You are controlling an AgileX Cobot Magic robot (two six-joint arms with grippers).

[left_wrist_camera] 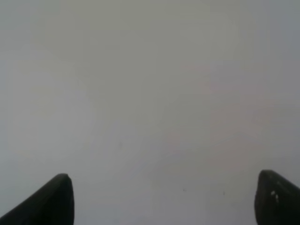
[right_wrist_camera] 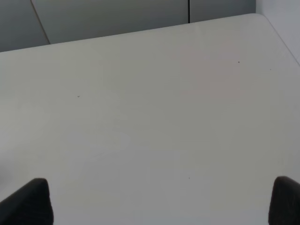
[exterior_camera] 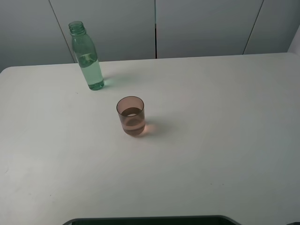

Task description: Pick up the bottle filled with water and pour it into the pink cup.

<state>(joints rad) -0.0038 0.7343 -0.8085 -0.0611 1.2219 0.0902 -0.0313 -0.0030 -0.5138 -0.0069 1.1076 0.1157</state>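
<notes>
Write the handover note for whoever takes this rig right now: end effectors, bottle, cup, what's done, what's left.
Left end effector: open, holding nothing, over bare table.
Right end effector: open, holding nothing, over bare table.
The bottle: upright, uncapped, partly filled, far left of the table.
The pink cup: upright, nearer the middle, in front of and to the right of the bottle, apart from it; liquid already shows inside.
Done: some water appears to be in the cup.
Left: cannot tell if more pouring is needed; neither arm shows in the high view.
</notes>
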